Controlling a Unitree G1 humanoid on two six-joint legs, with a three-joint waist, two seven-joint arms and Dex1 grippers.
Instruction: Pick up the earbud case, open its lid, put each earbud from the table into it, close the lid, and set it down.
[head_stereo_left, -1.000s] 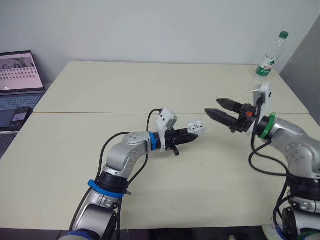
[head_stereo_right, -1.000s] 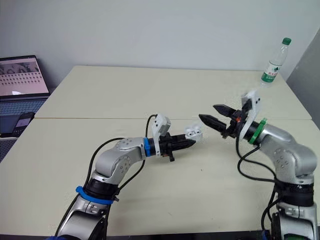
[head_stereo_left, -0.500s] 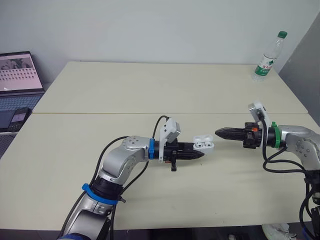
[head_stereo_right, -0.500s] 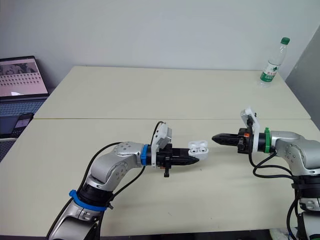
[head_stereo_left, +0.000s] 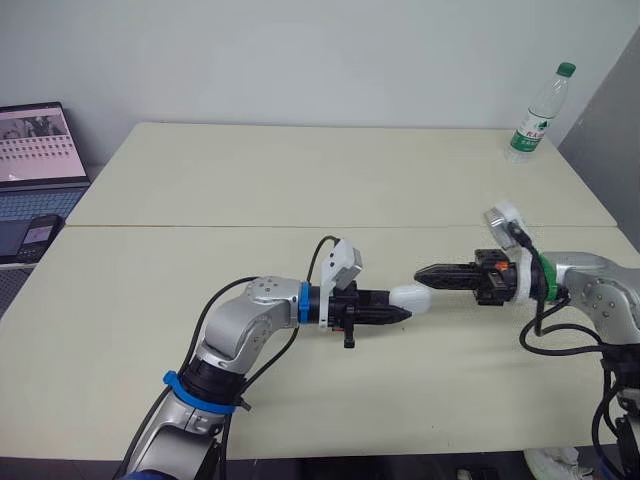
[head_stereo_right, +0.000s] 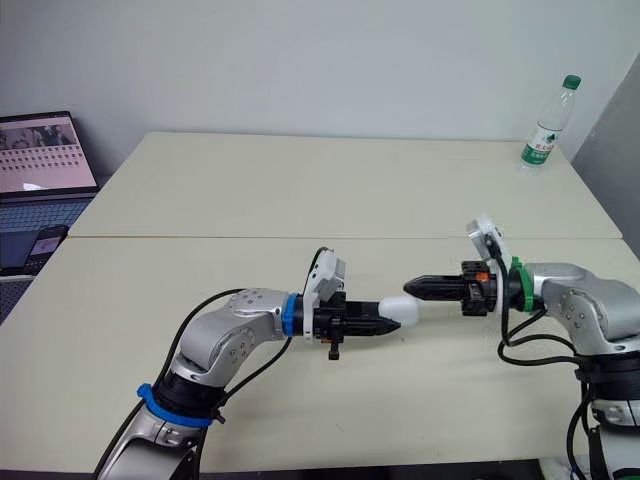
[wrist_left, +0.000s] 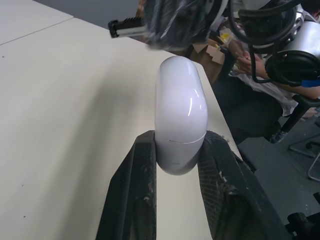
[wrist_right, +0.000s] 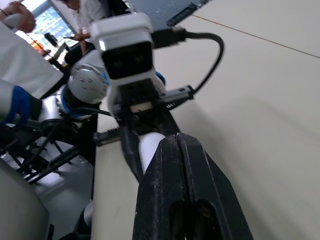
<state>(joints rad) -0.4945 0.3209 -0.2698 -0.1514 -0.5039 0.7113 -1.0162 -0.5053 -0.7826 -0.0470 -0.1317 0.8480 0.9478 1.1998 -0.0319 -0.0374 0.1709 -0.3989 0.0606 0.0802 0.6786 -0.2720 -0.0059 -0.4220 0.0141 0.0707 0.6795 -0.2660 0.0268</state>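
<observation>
- One step is plainly done: the left gripper (head_stereo_left: 396, 313) is clamped on the base of the earbud case (wrist_left: 181, 115), holding it over the table (head_stereo_left: 400, 400).
- Case lid is down and its seam is closed (whether the earbuds are inside cannot be told).
- Right gripper (head_stereo_left: 424, 272), fingers pressed together, meets the lid end of the case tip-first.
- Judgement: lid work is in hand, and setting the case down remains.
- Far corner: a water bottle (head_stereo_left: 536, 112) stands well apart, not involved.
</observation>
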